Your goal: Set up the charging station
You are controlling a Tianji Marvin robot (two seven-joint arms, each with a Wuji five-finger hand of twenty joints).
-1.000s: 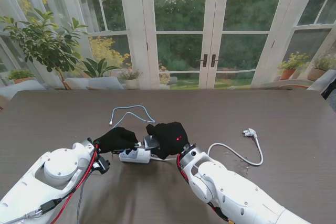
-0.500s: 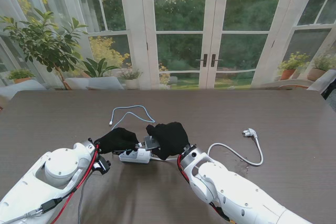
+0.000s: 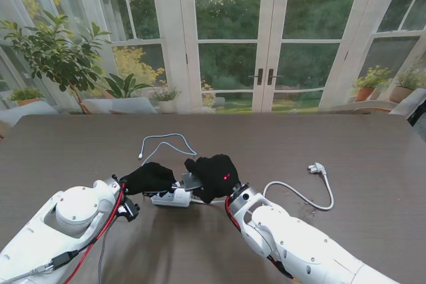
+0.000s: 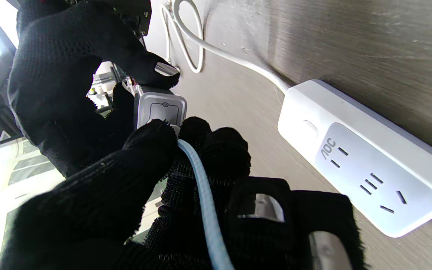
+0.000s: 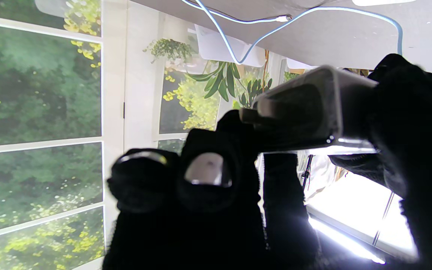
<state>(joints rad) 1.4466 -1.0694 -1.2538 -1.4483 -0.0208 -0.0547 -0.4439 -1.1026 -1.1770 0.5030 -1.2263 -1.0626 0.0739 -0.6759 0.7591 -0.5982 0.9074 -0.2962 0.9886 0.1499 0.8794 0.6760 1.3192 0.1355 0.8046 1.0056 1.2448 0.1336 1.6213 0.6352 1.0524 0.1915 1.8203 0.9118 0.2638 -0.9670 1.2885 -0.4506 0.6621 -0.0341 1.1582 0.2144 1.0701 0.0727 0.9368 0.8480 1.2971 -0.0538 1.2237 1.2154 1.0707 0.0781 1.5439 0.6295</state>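
My right hand (image 3: 214, 176) is shut on a small grey charger adapter (image 3: 192, 181), held just above the white power strip (image 3: 172, 197). My left hand (image 3: 148, 177) is shut on one end of a light blue cable (image 4: 204, 195), its fingertips just short of the adapter's face (image 4: 159, 108). The left wrist view shows the power strip (image 4: 366, 165) lying flat on the table with its sockets uncovered. The right wrist view has the adapter (image 5: 302, 112) pinched in my right hand (image 5: 201, 210). The rest of the blue cable (image 3: 166, 143) loops on the table farther from me.
The power strip's white cord (image 3: 299, 194) curls off to the right and ends in a plug (image 3: 317, 168) lying on the dark wooden table (image 3: 346, 144). Glass doors and potted plants stand beyond the far edge.
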